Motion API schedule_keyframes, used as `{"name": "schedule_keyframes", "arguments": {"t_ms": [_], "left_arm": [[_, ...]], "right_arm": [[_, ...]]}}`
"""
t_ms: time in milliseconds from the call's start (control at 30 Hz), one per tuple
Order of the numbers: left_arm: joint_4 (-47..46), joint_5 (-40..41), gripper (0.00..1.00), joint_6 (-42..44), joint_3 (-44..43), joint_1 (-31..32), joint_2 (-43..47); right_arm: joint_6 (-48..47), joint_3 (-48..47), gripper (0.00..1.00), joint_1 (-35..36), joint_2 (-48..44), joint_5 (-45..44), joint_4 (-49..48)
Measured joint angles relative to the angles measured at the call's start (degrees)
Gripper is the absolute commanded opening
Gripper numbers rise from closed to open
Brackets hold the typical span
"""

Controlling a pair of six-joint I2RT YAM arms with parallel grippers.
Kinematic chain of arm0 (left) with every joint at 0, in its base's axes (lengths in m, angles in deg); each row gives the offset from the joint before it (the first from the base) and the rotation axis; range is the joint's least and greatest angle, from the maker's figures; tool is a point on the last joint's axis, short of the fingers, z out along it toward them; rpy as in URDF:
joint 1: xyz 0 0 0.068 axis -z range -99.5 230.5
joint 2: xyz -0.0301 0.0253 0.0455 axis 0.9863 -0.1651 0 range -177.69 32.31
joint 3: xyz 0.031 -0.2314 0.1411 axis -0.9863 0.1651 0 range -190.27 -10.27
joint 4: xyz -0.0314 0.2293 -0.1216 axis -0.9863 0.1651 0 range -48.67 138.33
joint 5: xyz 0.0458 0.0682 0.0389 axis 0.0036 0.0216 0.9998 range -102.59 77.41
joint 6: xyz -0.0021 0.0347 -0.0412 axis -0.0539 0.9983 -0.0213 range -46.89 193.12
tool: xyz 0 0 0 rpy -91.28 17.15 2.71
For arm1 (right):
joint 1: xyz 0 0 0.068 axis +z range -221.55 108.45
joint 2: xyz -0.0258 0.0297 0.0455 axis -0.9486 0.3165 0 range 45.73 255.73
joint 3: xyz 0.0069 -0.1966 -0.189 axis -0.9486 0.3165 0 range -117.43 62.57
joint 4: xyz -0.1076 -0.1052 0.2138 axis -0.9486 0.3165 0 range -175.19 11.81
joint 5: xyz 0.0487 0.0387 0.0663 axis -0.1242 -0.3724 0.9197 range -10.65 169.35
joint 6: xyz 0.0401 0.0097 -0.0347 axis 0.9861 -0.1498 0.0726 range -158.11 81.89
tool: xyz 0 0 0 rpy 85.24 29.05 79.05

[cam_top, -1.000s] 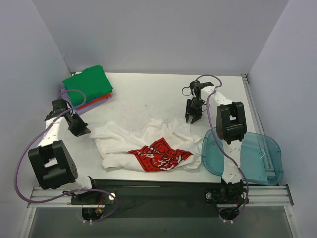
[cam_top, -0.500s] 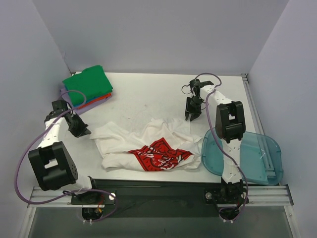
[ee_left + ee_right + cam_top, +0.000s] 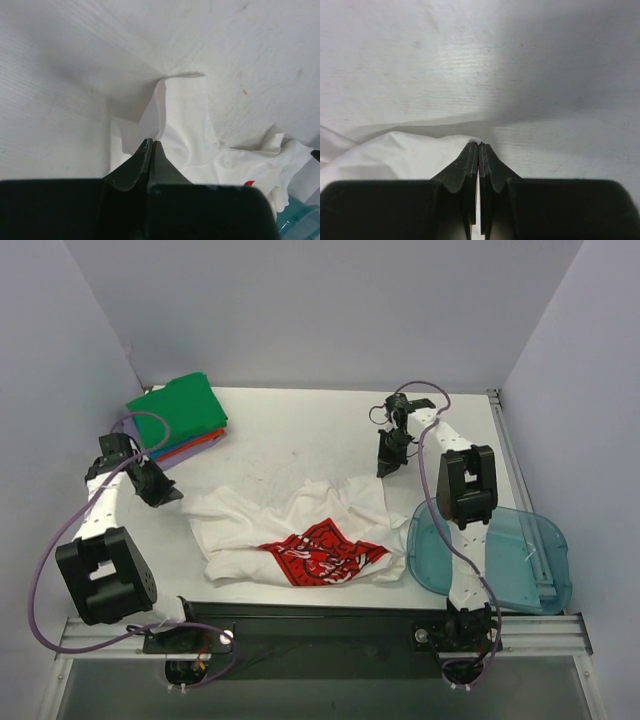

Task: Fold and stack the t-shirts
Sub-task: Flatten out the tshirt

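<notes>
Left end effector (image 3: 165, 494): closed, its fingers pressed together on the left edge of the white shirt (image 3: 250, 528). In the left wrist view the cloth runs right up to the fingertips.
Folded stack (image 3: 190, 435): sits at the far left corner of the desk (image 3: 290, 430), just beyond the left end effector. A green shirt (image 3: 178, 408) lies on top, with red-orange, blue and lavender edges showing under it.
White shirt: lies crumpled in the middle of the desk, spread between the two arms. Its red logo (image 3: 320, 552) faces up near the front.
Right end effector (image 3: 384, 468): closed on the shirt's far right corner. A sliver of white cloth shows between the fingers in the right wrist view.
Blue bin (image 3: 525, 540): stands at the near right, its rim touching the shirt's right edge.
</notes>
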Motion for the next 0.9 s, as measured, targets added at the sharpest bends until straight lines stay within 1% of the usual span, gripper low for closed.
{"name": "schedule_keyframes", "arguments": {"t_ms": [133, 267, 400, 500, 733, 900], "left_arm": [[-0.7, -0.8, 0.0, -2.7, -7.7, 0.0, -0.3], [-3.7, -0.5, 0.0, -6.8, -15.2, -0.4, 0.7], [-7.1, 0.5, 0.0, -11.5, -19.2, -1.1, 4.0], [-8.2, 1.8, 0.0, -14.1, -21.2, -1.9, 7.2], [-7.9, 3.8, 0.0, -17.2, -30.6, -2.8, 11.3], [-7.1, 4.1, 0.0, -18.1, -41.7, -2.7, 11.4]], "right_arm": [[1.1, -5.3, 0.0, -1.6, -2.8, 1.7, 0.5], [1.9, -12.1, 0.0, -4.0, -8.8, 3.1, 0.8], [2.0, -18.2, 0.0, -5.6, -16.2, 3.4, 0.8], [1.8, -20.8, 0.0, -5.8, -21.8, 3.2, 0.8], [0.0, -21.3, 0.0, -5.4, -33.0, 0.8, 0.3], [-1.5, -16.1, 0.0, -5.4, -42.8, -1.0, -3.3]]}}
